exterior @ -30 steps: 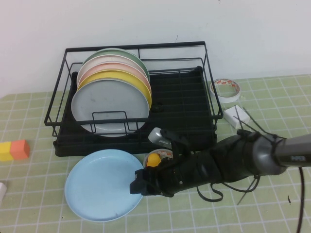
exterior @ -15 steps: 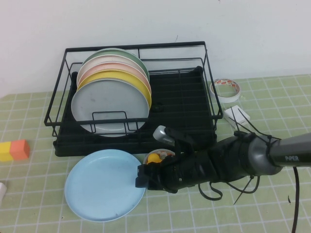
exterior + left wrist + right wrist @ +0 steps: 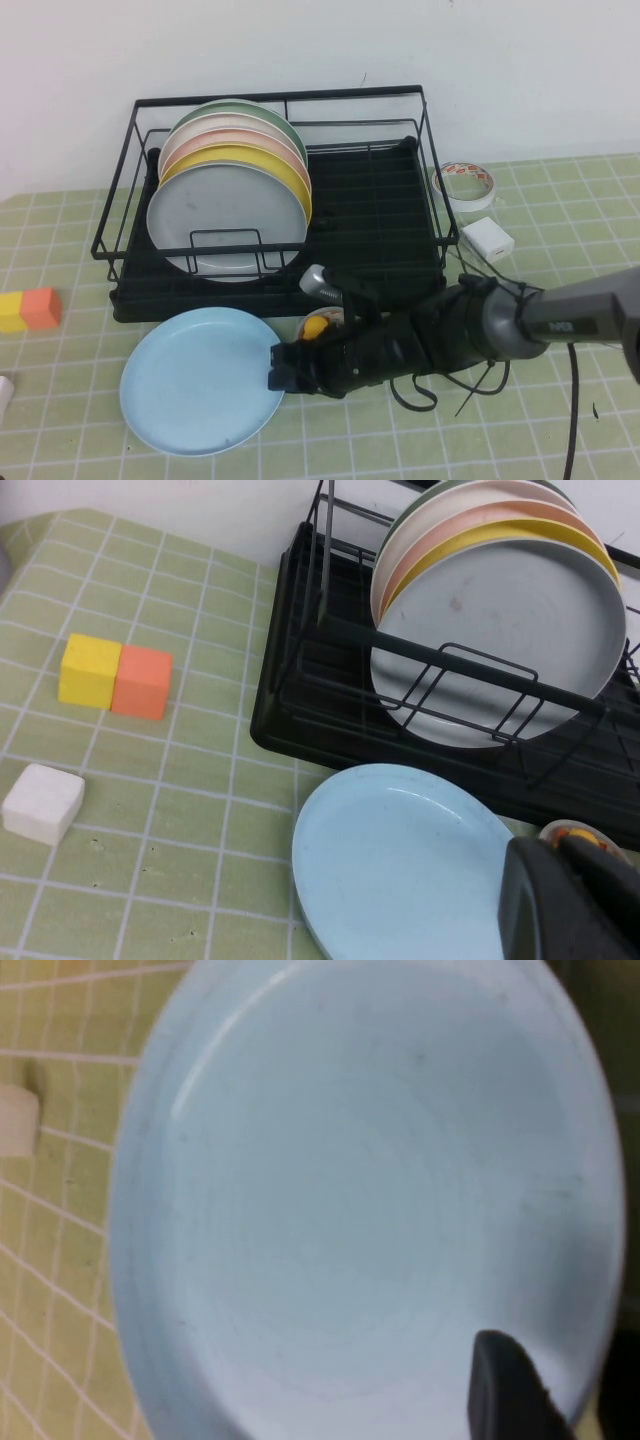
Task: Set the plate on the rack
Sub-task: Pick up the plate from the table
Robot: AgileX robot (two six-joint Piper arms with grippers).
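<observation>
Plain white wall (image 3: 520, 70) behind, matte, with a few faint marks, evenly lit without hard shadows. Table (image 3: 560, 440) below, covered in a light green cloth checked with thin white lines, reaching right up to the wall along its far edge. Soft, diffuse light throughout, only weak shade on the cloth near the far edge.

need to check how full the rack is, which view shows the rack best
The high view: the whole rack shows, plates at its left end, with the right gripper at the blue plate in front. The left wrist view shows one end only; the right wrist view shows none. Left gripper not in view.
</observation>
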